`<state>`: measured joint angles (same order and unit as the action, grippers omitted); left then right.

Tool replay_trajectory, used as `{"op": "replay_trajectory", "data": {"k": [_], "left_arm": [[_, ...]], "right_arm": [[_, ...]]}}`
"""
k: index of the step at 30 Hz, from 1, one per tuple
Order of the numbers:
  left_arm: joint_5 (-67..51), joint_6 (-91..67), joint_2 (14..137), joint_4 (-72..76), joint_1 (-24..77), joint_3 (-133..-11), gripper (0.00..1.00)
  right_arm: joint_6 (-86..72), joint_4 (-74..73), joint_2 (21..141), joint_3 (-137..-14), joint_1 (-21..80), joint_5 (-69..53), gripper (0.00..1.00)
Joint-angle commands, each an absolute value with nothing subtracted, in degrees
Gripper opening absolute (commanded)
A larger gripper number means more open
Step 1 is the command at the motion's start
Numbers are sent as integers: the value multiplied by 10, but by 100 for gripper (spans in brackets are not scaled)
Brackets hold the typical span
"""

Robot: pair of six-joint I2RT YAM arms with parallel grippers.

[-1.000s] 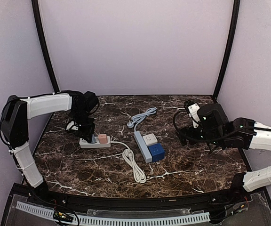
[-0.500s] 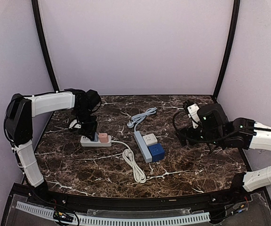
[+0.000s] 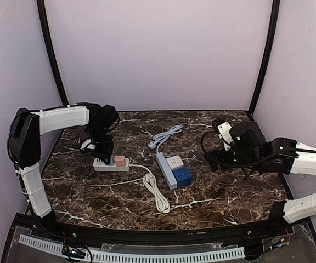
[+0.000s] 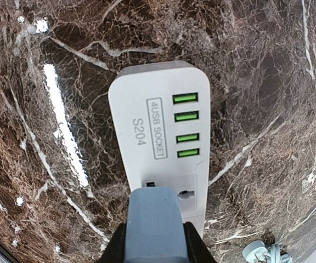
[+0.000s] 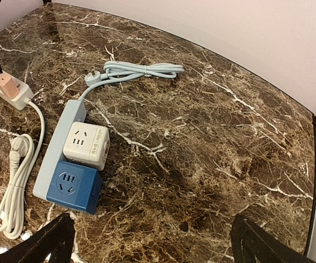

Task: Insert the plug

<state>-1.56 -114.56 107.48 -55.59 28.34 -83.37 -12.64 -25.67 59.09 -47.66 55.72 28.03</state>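
plug clamped in left gripper at white pwr strip socket; right gripper fingers apart.

We see our fingers clasping a grey-blue plug over the socket end of a white power strip, green USB ports showing, on the marble tabletop

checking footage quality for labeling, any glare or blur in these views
Left wrist: a bright glare streak on the marble table beside the white power strip, whose print reads sharp; the grey-blue plug at the bottom edge is soft. Right wrist: sharp, table edge bowed by the lens. Top external: even light, no strong glare.
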Motion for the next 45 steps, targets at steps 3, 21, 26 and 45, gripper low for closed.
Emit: {"op": "replay_trajectory", "data": {"k": [3, 21, 26, 45], "left_arm": [[-29, -1326, 1106, -610, 286, -861, 1], [-34, -1329, 1116, -597, 281, -827, 1], [-35, -1317, 1118, -554, 280, -795, 1], [7, -1259, 1100, -614, 267, -801, 32]], "right_arm": [[-109, -241, 583, -472, 555, 280, 99], [-115, -253, 572, -469, 555, 282, 99], [-118, -255, 573, -470, 555, 286, 99], [-128, -278, 592, -499, 555, 312, 99]]}}
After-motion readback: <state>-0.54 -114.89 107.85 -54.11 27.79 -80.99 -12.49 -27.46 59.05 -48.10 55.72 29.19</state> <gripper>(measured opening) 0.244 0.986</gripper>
